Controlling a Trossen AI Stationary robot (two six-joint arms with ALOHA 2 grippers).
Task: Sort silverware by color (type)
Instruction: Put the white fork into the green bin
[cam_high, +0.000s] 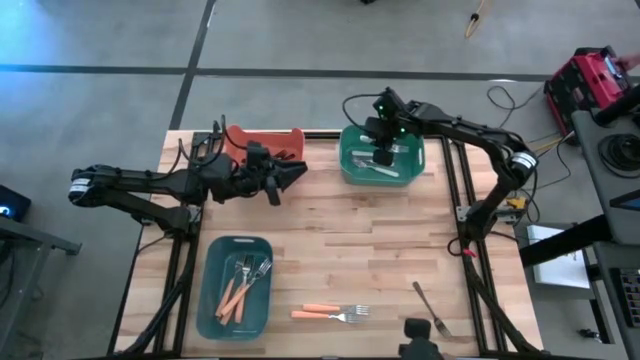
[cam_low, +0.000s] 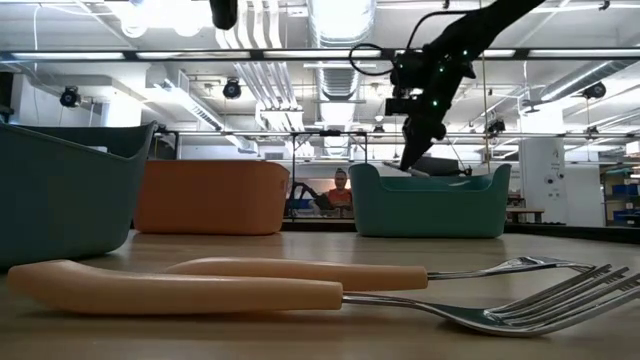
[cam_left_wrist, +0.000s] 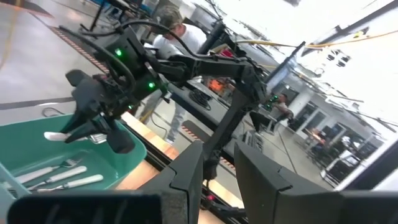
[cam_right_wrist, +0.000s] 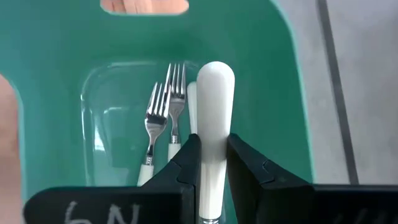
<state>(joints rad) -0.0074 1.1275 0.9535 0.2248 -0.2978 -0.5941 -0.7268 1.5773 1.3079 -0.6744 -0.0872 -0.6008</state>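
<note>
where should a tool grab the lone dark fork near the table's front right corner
Take the dark fork at mid-handle, coming straight down from above. It lies flat and diagonal on the bare wood, clear of the orange-handled forks, so the fingers should straddle the thin handle across its width.

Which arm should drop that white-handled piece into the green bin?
The right. Its gripper already clamps the white-handled piece directly above the green bin, where other white-handled forks lie. The left gripper waits by the orange bin.
</note>
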